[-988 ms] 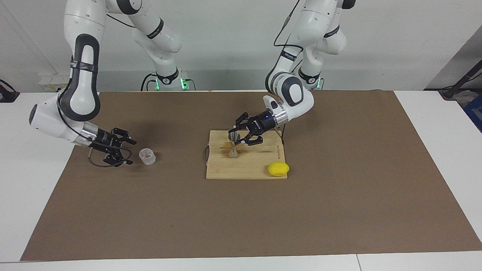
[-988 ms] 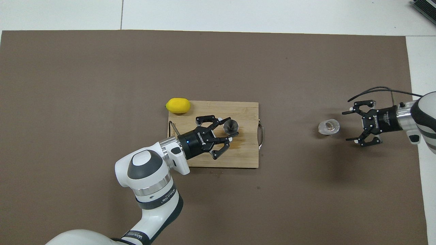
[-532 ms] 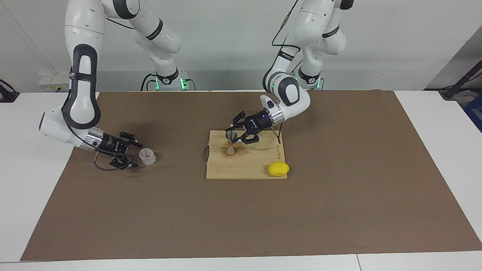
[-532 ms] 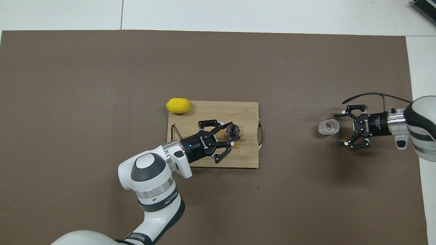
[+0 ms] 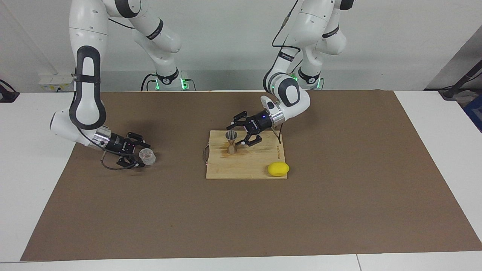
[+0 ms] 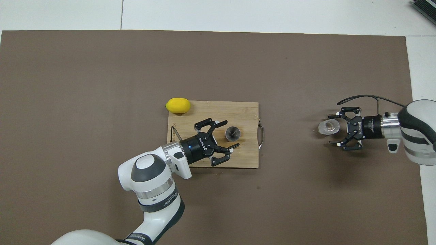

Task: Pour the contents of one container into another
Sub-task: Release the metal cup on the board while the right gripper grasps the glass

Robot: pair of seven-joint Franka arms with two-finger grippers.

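The clear ribbed tumbler (image 5: 147, 156) (image 6: 328, 127) stands on the brown mat toward the right arm's end of the table. My right gripper (image 5: 138, 154) (image 6: 335, 130) is low beside it, open, with one fingertip on each side of the glass and room to spare. The silver hourglass jigger (image 5: 231, 143) (image 6: 232, 133) stands upright on the wooden cutting board (image 5: 256, 165) (image 6: 247, 110). My left gripper (image 5: 237, 136) (image 6: 231, 133) is open around the jigger, its fingertips clear of the metal.
A yellow lemon (image 5: 278, 169) (image 6: 177, 105) lies at the board's corner farthest from the robots, toward the left arm's end. The board has a metal handle (image 6: 261, 131) on the end facing the tumbler. A damp stain marks the wood by the jigger.
My left gripper set the jigger upright on the board and opened off it. My right gripper slid toward the tumbler, so its fingers now flank the glass.
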